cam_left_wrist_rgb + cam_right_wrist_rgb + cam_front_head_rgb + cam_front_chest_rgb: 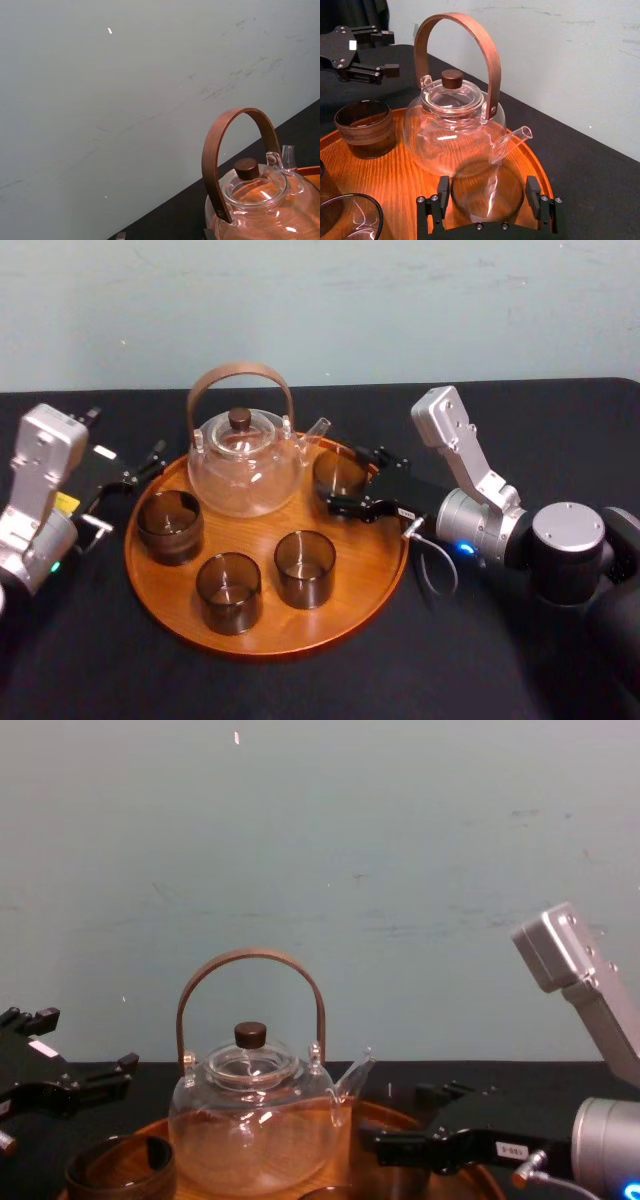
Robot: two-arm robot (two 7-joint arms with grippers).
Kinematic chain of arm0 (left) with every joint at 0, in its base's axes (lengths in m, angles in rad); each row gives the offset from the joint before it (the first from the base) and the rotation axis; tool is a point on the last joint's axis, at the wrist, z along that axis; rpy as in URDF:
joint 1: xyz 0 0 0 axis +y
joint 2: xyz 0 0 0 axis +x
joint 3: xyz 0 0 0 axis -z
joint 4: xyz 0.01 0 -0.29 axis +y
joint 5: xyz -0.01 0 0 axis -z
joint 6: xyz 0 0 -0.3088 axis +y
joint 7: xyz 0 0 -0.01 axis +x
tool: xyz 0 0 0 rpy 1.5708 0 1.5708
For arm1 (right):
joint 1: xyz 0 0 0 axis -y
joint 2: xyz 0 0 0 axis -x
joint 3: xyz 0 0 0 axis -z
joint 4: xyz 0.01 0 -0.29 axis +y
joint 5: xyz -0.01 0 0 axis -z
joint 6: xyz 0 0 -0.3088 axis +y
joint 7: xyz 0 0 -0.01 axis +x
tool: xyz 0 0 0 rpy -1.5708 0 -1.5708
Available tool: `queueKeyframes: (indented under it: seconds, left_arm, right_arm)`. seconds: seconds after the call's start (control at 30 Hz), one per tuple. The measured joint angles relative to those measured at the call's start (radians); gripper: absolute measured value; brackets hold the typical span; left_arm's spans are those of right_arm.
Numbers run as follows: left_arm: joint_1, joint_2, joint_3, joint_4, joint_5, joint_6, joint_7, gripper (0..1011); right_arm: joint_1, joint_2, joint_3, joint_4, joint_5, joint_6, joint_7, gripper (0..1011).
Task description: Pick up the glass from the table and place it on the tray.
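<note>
The glass [338,472] stands on the wooden tray [200,625], just beside the glass teapot's [245,465] spout. The right gripper [488,186] straddles it, fingers spread wide. The right wrist view shows a sliver of gap at each pad (the head view leaves contact unclear). The left gripper [148,464], fingers parted and empty, hangs over the table [90,660] left of the tray.

Orange-brown tray [268,628], matte black table [300,690].
</note>
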Motion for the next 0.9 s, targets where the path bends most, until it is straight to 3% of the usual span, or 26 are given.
queueKeyframes:
  seconds: [0.1,0.53,0.9]
  left_arm:
    - [0.000,0.000,0.000,0.000,0.000,0.000,0.000,1001]
    - [0.000,0.000,0.000,0.000,0.000,0.000,0.000,1001]
    - [0.000,0.000,0.000,0.000,0.000,0.000,0.000,1001]
  right_arm:
    - [0.000,0.000,0.000,0.000,0.001,0.000,0.000,1000]
    - [-0.009,0.003,0.007,-0.010,0.013,-0.012,0.010,1002]
    - [-0.053,0.036,0.037,-0.116,0.032,-0.024,-0.007,1002]
